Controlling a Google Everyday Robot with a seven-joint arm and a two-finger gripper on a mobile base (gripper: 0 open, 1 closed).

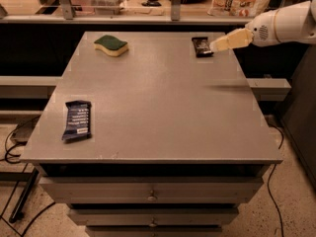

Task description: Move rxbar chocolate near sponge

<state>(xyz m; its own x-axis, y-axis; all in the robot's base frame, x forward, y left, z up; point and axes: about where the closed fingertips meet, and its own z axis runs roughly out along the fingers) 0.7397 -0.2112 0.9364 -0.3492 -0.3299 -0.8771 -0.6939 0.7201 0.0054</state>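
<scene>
The rxbar chocolate [201,46], a small black-brown wrapped bar, lies flat near the far right edge of the grey table [158,102]. The sponge [111,45], dark green on top over pale yellow foam, lies at the far left of the table. My gripper [215,46] comes in from the right on a white arm, its pale fingers pointing left, with the tip well above the table near the right end of the rxbar chocolate. The bar is well to the right of the sponge.
A longer dark-blue wrapped bar with white text [77,120] lies near the front left edge of the table. Drawers sit below the tabletop. A counter with bags and items runs behind the table. Cables lie on the floor at the left.
</scene>
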